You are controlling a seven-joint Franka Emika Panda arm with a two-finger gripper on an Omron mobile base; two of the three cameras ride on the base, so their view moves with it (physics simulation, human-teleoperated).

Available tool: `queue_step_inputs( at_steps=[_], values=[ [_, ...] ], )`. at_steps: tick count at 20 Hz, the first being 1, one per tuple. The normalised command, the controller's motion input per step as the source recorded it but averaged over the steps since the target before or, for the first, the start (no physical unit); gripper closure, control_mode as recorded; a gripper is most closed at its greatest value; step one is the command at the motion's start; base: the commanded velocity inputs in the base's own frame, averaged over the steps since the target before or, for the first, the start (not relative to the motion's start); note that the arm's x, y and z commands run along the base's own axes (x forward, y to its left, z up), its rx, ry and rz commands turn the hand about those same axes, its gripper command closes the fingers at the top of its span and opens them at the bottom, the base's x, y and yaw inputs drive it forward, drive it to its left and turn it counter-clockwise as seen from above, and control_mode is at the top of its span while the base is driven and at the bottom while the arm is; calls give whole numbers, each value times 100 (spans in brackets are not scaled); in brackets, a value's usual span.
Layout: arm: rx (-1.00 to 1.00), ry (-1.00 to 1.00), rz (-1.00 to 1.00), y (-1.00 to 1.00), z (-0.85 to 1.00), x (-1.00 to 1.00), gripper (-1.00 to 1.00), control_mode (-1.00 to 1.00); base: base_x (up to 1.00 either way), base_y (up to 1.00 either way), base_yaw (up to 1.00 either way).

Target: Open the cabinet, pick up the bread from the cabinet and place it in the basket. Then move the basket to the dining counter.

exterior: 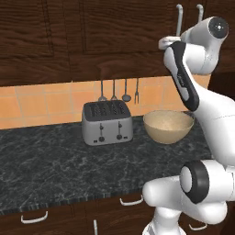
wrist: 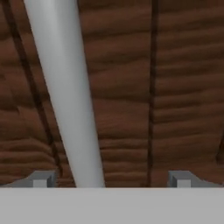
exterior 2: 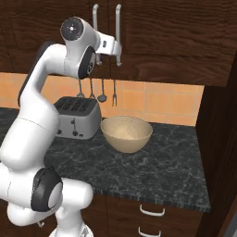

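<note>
Nearest the base cameras, small silver-handled drawers [exterior 2: 152, 211] run under the front edge of the dark marbled worktop [exterior: 41, 170], and the white arm rises past them toward the wall cabinets. On the worktop, toward the back, a grey four-slot toaster [exterior: 107, 123] stands beside the basket [exterior: 168, 126], a tan speckled bowl that sits upright just to the toaster's right, the two near each other but apart. What lies inside the basket cannot be made out beyond its pale speckled floor. Behind both, four utensils [exterior: 118, 90] hang against the orange tiled wall [exterior: 41, 103].

Higher and farther back, the cabinet [exterior 2: 166, 37] is shut, its dark wood-grain doors flush with their neighbours. Two long curved silver handles sit side by side at the meeting edges of the doors. The gripper [wrist: 111, 179] is up against this spot: in the right base view the hand reaches the bar handle [exterior 2: 118, 34], and in the hand view that bar [wrist: 65, 94] runs slanted across the door panel, passing between the two finger tips [wrist: 41, 179], closer to one than the other. The fingers stand spread, with clear space between the bar and the farther tip, so they are not clamped on it
</note>
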Motion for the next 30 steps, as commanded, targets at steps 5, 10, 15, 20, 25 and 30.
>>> queue_step_inputs(
  at_steps=[5,10,15,20,25,30],
  values=[
    [11,-1,0,-5,10,35,-100,-100,0,0,0],
    [11,-15,0,23,-8,24,-100,-100,0,0,0],
    [11,-22,0,37,-24,36,-100,-100,0,0,0],
    [13,-6,0,22,-2,43,100,-100,0,0,0],
    [20,0,0,0,13,-71,100,-100,0,0,0],
    [20,-4,0,2,4,-100,100,-100,0,0,0]
  ],
)
